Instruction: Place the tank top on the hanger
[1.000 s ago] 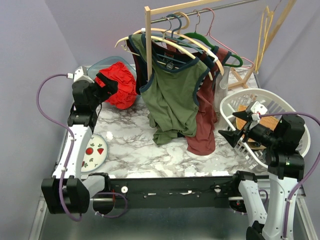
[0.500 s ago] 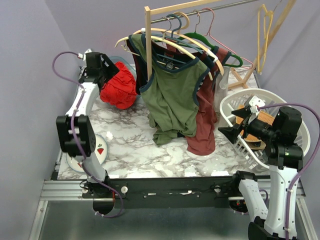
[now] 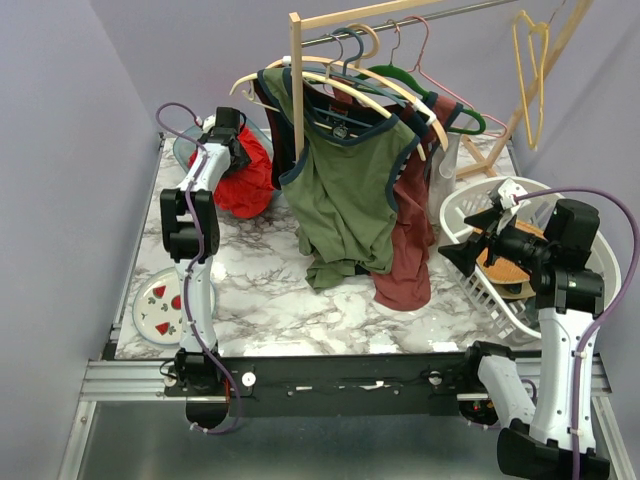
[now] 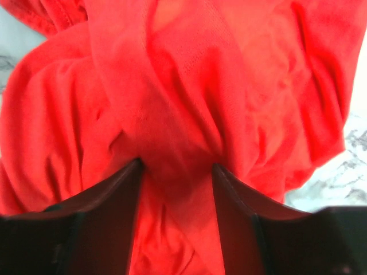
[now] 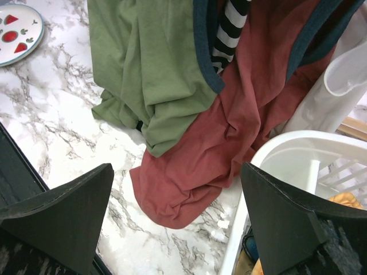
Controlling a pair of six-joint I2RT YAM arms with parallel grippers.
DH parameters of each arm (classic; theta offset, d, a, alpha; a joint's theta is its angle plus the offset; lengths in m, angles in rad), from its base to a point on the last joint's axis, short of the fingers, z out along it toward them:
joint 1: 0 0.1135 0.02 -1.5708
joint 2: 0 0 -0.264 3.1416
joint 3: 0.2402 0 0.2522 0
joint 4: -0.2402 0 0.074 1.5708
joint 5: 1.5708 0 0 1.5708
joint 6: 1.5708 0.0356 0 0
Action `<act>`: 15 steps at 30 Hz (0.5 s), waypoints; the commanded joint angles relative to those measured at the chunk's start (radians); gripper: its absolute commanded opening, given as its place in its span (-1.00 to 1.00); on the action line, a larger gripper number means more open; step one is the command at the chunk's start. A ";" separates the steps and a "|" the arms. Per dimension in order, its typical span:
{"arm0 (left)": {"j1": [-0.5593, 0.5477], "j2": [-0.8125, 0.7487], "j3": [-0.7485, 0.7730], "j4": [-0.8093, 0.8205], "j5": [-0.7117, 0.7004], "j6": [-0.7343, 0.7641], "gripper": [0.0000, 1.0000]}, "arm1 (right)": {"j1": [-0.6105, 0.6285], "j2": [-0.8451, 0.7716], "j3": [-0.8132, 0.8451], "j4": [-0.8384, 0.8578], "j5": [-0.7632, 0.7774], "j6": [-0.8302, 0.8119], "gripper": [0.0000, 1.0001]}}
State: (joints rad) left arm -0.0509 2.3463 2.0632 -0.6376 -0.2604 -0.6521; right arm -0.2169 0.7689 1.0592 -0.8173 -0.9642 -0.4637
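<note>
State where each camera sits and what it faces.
Top external: above and behind, looking down on the table, left arm and right arm.
Left wrist: pressed close to the tank top, left gripper straddling a fold.
Right wrist: angled down at the olive-green top and maroon garment; right gripper open.
Shared: top external also shows the tank top.

Looks down from behind; crowds crumpled bright red fabric top at 11 o'clock; from 3 o'clock shares draped olive-green top.
</note>
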 commanded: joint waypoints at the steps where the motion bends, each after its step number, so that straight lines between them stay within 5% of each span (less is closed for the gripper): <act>1: 0.009 0.021 0.060 -0.030 -0.062 0.011 -0.32 | -0.027 0.004 0.012 -0.020 -0.041 0.004 0.99; 5: 0.013 -0.109 -0.052 0.070 -0.054 0.028 -0.99 | -0.041 0.004 0.028 -0.037 -0.044 -0.003 0.99; 15: 0.017 -0.663 -0.205 0.248 -0.010 0.062 -1.00 | -0.044 -0.029 0.042 -0.049 -0.045 -0.013 0.99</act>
State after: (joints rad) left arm -0.0395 1.9713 1.8893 -0.5320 -0.2790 -0.6155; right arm -0.2512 0.7670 1.0653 -0.8364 -0.9821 -0.4652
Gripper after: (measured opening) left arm 0.009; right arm 0.996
